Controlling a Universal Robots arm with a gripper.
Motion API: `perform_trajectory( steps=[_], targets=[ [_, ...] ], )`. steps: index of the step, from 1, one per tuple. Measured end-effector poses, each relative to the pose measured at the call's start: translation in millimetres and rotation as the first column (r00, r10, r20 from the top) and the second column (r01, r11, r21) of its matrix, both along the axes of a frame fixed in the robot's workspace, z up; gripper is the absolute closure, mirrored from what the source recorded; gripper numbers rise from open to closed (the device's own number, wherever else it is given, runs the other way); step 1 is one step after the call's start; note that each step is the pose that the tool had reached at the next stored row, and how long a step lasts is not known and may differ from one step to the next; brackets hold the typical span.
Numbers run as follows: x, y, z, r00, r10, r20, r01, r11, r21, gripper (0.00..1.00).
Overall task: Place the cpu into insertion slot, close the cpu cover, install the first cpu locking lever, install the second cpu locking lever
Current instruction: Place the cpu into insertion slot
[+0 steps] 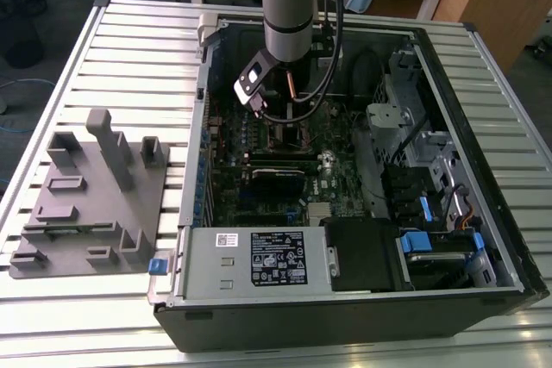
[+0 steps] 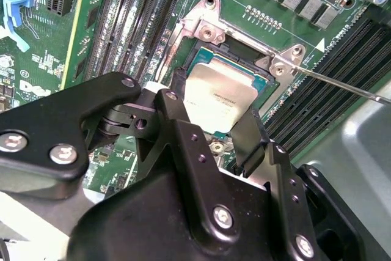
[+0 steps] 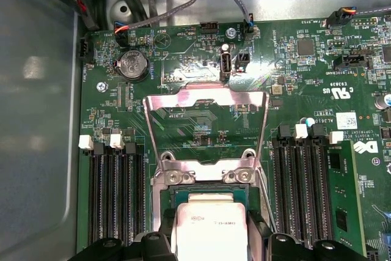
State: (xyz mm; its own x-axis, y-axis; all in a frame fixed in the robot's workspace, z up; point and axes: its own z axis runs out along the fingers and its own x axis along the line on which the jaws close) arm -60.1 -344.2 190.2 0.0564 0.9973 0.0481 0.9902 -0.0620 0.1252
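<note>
The cpu, a flat square chip with a dull grey top, lies level in the insertion slot on the green board. My gripper reaches down over it, one black finger against each of two opposite sides, shut on the chip. The first wrist view shows the cpu between the gripper tips. Beyond it the cpu cover, a silver frame with a square window, stands swung open on its hinge. A thin locking lever sticks out, unlatched. In the exterior view my gripper is inside the computer case.
Long black memory slots flank the socket on both sides, with a memory stick fitted in one. The case walls, drive bays and the power supply ring the board. A grey fixture block sits at the exterior view's left.
</note>
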Motion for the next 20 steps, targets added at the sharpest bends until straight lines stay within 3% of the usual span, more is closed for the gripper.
perform_trajectory(
  steps=[12,14,15,20],
  targets=[
    [0.0,0.0,-0.6,1.0,0.0,0.0001,0.0,1.0,0.0001,0.46],
    [0.2,0.3,-1.3,1.0,0.0,0.0012,0.0,1.0,0.002,0.45],
    [0.1,0.3,-1.2,1.0,0.0,0.001,0.0,1.0,0.0016,0.39],
    [0.0,0.0,-0.6,1.0,0.0,0.0,0.0,1.0,0.0,0.39]
  ],
)
